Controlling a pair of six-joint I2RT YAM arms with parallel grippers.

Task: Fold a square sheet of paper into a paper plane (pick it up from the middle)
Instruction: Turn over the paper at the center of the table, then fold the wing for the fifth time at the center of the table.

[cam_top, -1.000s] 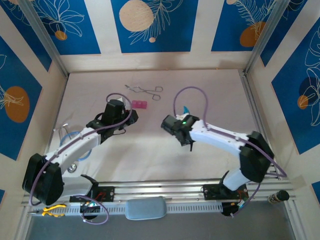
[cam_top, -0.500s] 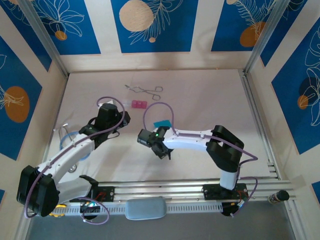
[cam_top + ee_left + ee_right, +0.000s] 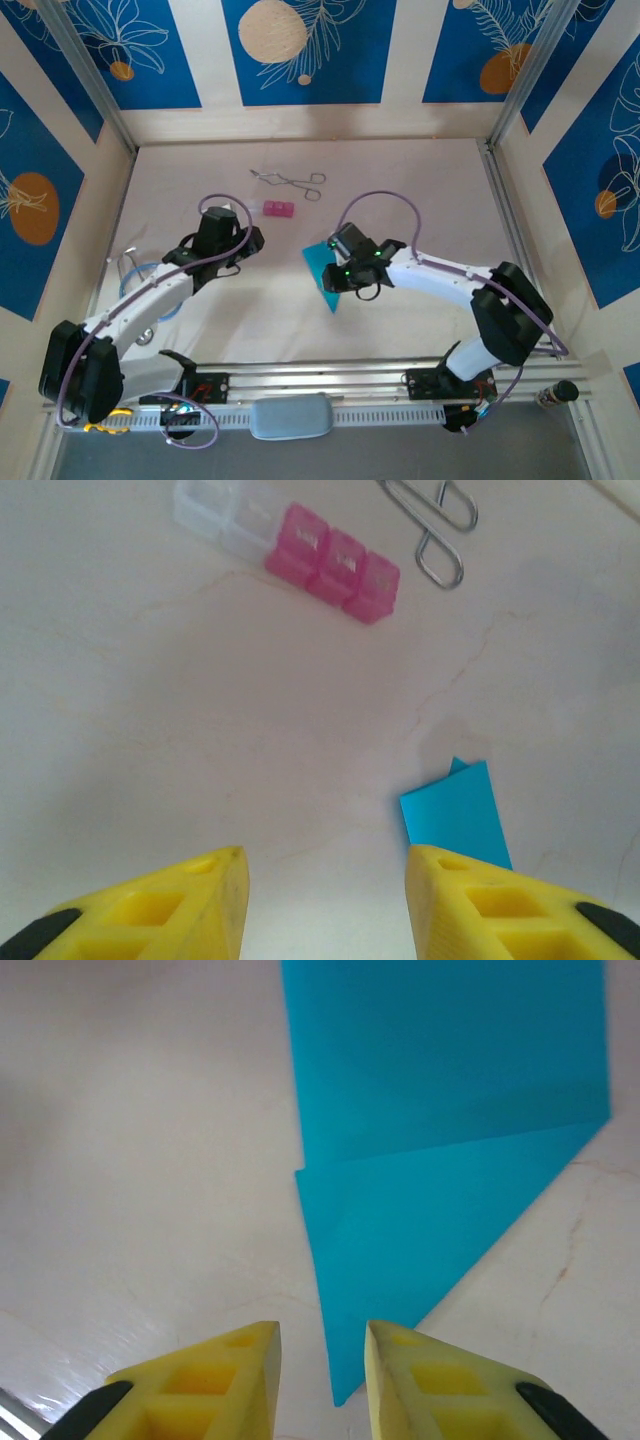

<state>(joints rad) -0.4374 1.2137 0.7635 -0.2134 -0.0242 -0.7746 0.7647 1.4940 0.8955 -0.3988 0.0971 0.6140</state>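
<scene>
The paper plane (image 3: 323,272) is a cyan-blue folded wedge lying flat on the table near the middle, its point toward the near edge. In the right wrist view the paper plane (image 3: 440,1160) has its tip between my right gripper's (image 3: 322,1340) yellow fingers, which stand apart and do not touch it. The right gripper (image 3: 336,288) hovers over the wedge's right side. My left gripper (image 3: 250,238) is open to the left of it with nothing between its fingers. The left wrist view shows that gripper (image 3: 325,865) and a corner of the paper plane (image 3: 455,815) beside the right finger (image 3: 470,895).
A pink block (image 3: 278,209) and metal forceps (image 3: 290,182) lie at the back of the table; the left wrist view shows the pink block (image 3: 335,565) and forceps (image 3: 430,510) too. A blue-ringed tool (image 3: 140,278) lies at the left edge. Patterned walls close three sides.
The right gripper carried the blue paper toward the middle, opened, and the paper now lies flat on the table. The left gripper's jaws widened a little.
</scene>
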